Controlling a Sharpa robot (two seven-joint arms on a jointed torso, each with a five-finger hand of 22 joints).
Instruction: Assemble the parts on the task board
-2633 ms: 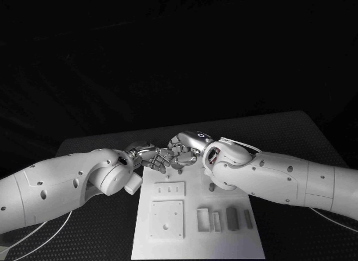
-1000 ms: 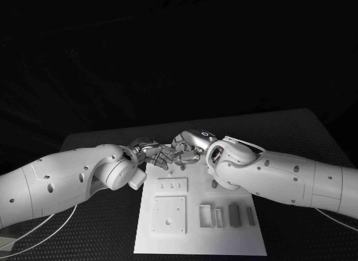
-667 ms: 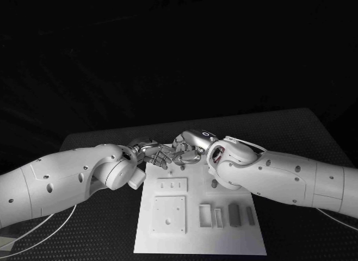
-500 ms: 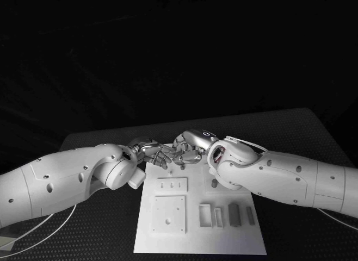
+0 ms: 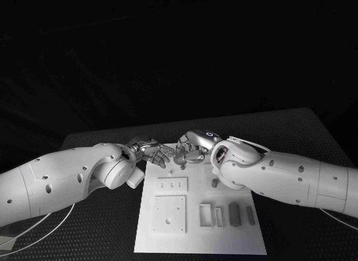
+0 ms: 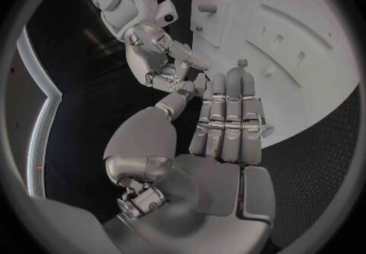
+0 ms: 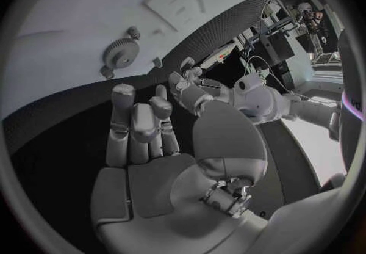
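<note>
Left hand (image 5: 154,154) hovers at the far edge of the task board (image 5: 198,244), fingers straight and side by side, holding nothing. Right hand (image 5: 191,152) sits just beside it, likewise loose and unladen. Right wrist view reveals a gear (image 7: 121,54) on the board, which the right arm hides from the head view. Grey parts (image 5: 232,216) lie at the board's near end on the desk (image 5: 304,130).

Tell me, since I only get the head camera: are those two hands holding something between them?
Observer: No. The right wrist view shows the right hand with a bare palm and its fingers apart.
Operator: And the other one?
Observer: The left hand has straight fingers side by side, with nothing in it.
Operator: What lies near them?
Observer: A toothed gear lies on the task board, beyond the right fingertips and untouched.
</note>
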